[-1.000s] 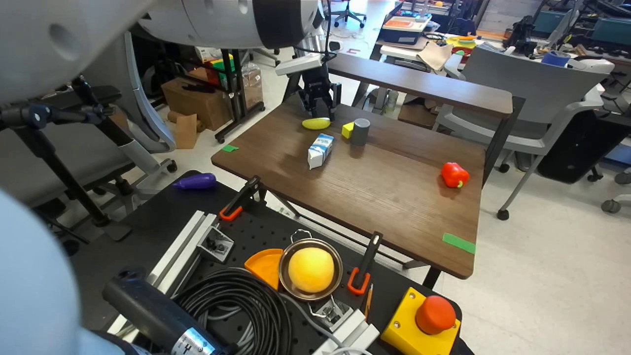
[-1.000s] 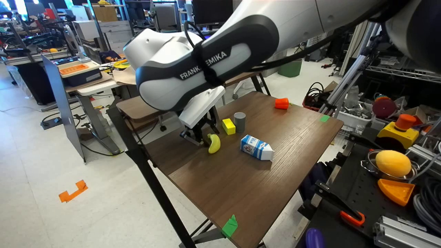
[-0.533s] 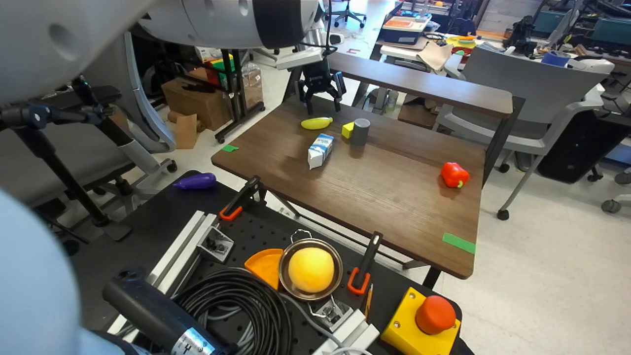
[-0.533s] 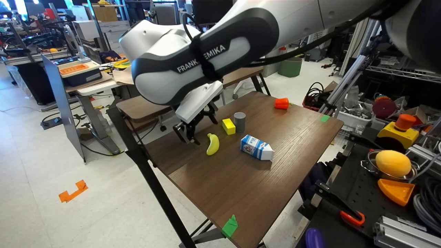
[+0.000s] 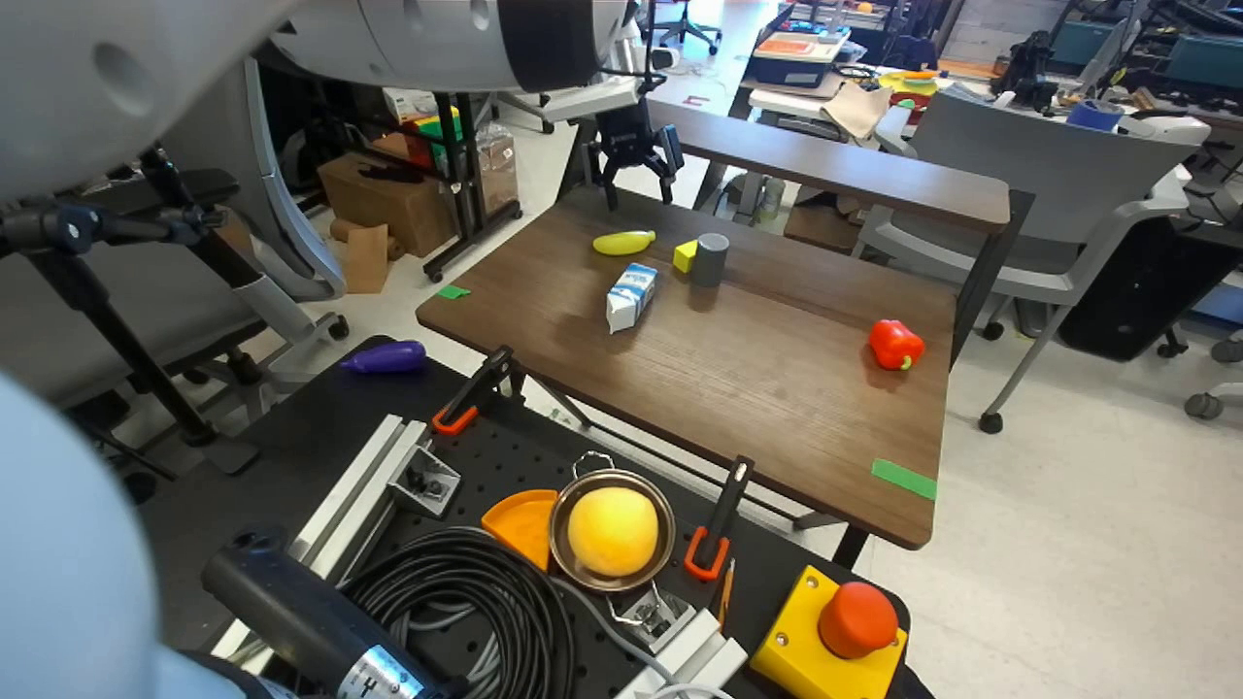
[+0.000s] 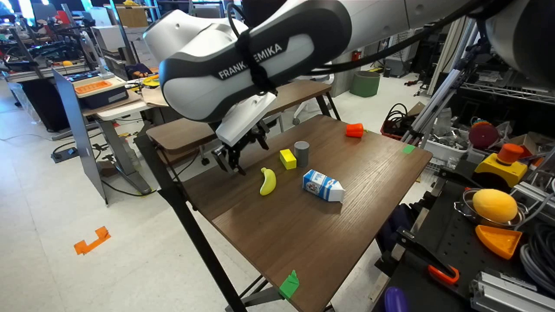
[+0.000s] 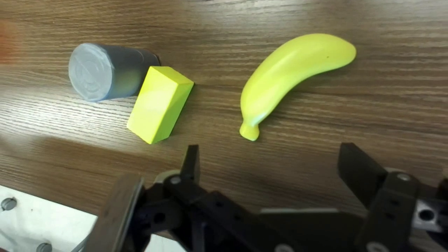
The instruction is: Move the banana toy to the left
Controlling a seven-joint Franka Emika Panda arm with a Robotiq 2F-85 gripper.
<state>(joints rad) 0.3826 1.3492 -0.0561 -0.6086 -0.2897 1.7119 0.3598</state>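
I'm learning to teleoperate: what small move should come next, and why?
Probably ease the pincer up and away: it stands open and empty, while the banana rests on the table, left of the yellow block in both exterior views, perhaps already placed.

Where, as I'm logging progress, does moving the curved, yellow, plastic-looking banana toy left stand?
Apparently done: the placing; the banana toy lies on the brown, rectangular wood-grain table, apart from the black, two-fingered end effector. In hand: nothing; the end effector is open, having just lifted away. Left: perhaps withdrawing, since it hovers nearby; how far left the toy went is unclear.
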